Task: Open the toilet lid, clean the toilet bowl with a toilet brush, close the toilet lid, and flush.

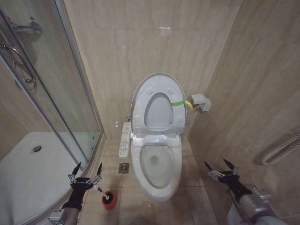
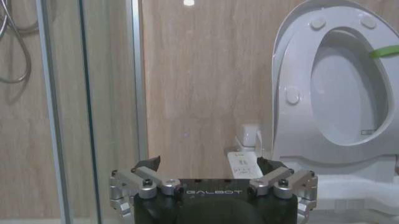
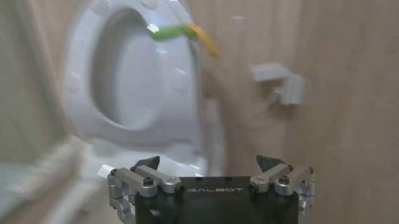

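Beige bathroom tiles surround the raised toilet lid. Left gripper, spread empty, is poised beside the toilet brush; its thin, light handle should be pinched. Right gripper is spread empty.

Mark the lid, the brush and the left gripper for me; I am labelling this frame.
lid (image 1: 140,101), head view: raised cover's left rim.
brush (image 1: 108,199), head view: dark head in the red holder.
left gripper (image 1: 87,169), head view: midway between its open fingertips.

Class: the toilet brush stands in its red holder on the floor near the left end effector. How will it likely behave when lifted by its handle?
The toilet brush has a thin handle, so it is probably light but easy to twist in the grip. Its small red holder may tip or lift along.
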